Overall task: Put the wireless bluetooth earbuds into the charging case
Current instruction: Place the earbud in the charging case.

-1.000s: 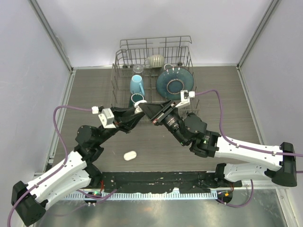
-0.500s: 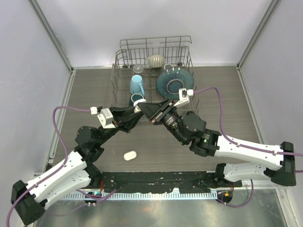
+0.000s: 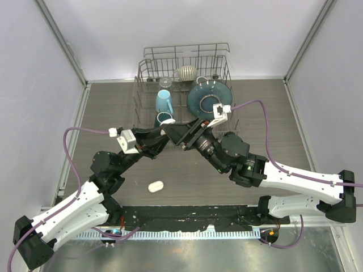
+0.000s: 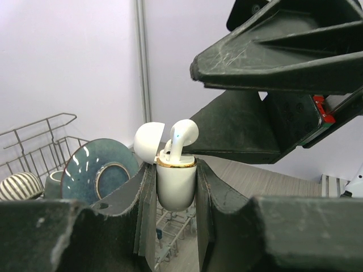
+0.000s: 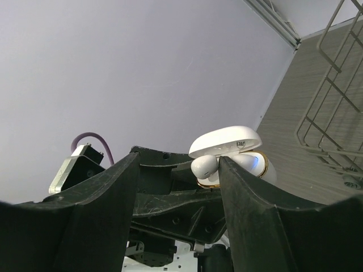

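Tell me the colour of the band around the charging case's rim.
Gold band on the white charging case; the left wrist view shows it best.

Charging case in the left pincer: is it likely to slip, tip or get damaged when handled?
The charging case looks glossy and rounded, so it could probably twist or slip in the left pincer. Its open lid seems thin on its hinge, likely the fragile part. The earbud stands proud of the rim; a tilt might shake it out.
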You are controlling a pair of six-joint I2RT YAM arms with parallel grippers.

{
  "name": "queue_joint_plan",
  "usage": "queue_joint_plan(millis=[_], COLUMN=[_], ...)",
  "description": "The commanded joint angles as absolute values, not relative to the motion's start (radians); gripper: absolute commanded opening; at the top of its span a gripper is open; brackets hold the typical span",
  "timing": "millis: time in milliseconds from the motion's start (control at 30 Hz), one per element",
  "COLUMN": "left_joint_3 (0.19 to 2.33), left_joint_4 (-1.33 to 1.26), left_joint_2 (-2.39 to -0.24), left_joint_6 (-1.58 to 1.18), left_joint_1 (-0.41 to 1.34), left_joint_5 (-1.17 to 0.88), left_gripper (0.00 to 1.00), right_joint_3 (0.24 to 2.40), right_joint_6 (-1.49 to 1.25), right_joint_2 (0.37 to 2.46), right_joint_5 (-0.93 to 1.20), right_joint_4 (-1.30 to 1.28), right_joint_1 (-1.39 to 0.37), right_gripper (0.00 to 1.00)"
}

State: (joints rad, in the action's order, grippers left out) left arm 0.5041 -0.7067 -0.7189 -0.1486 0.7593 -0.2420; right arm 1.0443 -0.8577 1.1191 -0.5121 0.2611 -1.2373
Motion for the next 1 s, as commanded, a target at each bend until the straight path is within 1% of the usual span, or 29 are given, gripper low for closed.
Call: queue_joint_plan(millis=[0, 100, 333, 700, 733, 967], left_joint_3=[0.525, 0.526, 0.523, 0.506, 0.506, 0.509], left_joint_4=[-0.862, -0.861, -0.861, -0.864, -0.865, -0.876], left_joint_2=[-0.699, -0.703, -0.704, -0.689, -0.689, -0.703], left_joint_6=[-0.143, -0.144, -0.152, -0.144, -0.143, -0.147], left_joint_1=[0.767, 0.765, 0.767, 0.767, 0.767, 0.767], left_joint_5=[-0.241, -0.248, -0.249, -0.176, -0.17, -0.176], left_gripper=[0.0, 0.0, 0.0, 0.0, 0.0, 0.0], right_joint_3=[1.097, 1.123, 1.238, 1.221, 1.221, 1.216], right_joint_6=[-0.776, -0.761, -0.746, -0.741, -0.742, -0.733], right_joint_2=[1.132, 1.143, 1.2, 1.16, 1.158, 1.144], right_joint_5=[-0.499, -0.482, -0.477, -0.468, -0.468, -0.457], right_joint_4=[0.184, 0.175, 0.039, 0.058, 0.058, 0.074], right_joint_1=[-1.239, -1.241, -1.239, -1.238, -1.239, -1.241], right_gripper=[0.64, 0.66, 0.66, 0.66, 0.65, 0.64])
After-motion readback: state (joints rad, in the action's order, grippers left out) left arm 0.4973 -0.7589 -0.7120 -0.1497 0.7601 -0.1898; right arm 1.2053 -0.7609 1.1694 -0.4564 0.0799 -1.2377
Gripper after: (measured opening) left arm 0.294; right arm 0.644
